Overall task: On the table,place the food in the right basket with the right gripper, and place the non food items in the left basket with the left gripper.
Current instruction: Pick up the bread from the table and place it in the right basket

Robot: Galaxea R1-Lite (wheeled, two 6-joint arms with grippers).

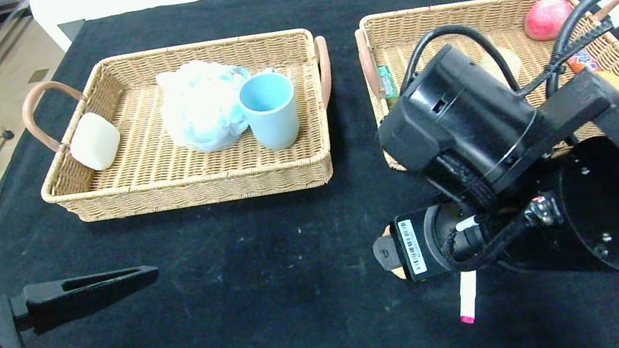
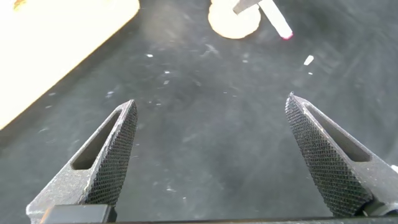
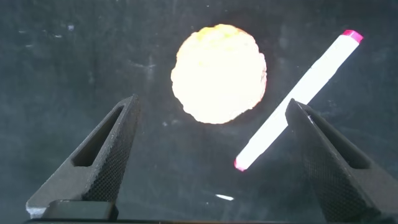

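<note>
The right claw [image 3: 211, 155] hung wide open above a round, pale biscuit [image 3: 219, 73] lying flat on the black desk [image 1: 276, 277] beside a white marker [image 3: 297, 99]. Likely light and brittle, it wanted a gentle grip across its edges. The left claw [image 2: 211, 155] moved slowly, spread wide.

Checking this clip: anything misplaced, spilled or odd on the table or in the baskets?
Nothing spilled or damaged. Two items remain on the black cloth outside the baskets: a round biscuit and a white pink-tipped stick, lying side by side under the open right tool.
</note>
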